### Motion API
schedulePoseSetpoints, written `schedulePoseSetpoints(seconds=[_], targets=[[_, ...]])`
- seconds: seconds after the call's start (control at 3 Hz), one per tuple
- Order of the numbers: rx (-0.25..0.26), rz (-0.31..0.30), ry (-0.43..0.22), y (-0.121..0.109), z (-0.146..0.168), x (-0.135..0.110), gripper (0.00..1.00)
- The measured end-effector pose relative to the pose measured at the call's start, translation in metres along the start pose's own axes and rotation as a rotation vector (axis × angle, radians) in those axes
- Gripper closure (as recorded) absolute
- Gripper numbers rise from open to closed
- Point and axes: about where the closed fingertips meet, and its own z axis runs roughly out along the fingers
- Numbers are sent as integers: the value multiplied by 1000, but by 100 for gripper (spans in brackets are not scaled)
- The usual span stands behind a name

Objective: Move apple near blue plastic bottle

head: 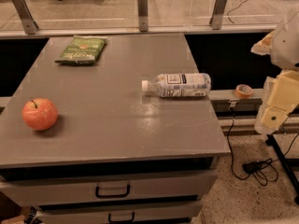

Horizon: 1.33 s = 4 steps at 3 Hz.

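Note:
The orange-red apple point(40, 114) with a short dark stem sits upright near the front left edge of the grey table point(117, 129). The blue plastic bottle point(176, 85), clear with a white cap and white label, lies on its side near the table's right edge, cap pointing left. The gripper point(276, 108) hangs off the table's right side, well apart from both things; its white housing and pale yellow fingers show.
A green snack bag point(82, 49) lies flat at the table's back left. Drawers with dark handles point(112, 191) are under the tabletop. A tape roll point(243, 91) sits on a ledge to the right. Cables point(252, 164) lie on the floor. A glass railing runs behind.

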Motion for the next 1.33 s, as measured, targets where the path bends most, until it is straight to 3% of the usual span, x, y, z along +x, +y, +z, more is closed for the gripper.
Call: schedulePoseSetpoints(seconds=[0.33,0.67,1.33], targets=[[5,-5,-4,-1,0,-4,0],[-9,-109,-71,-2,12,-61,0],[-28,-424,-275,27,20,-250,0]])
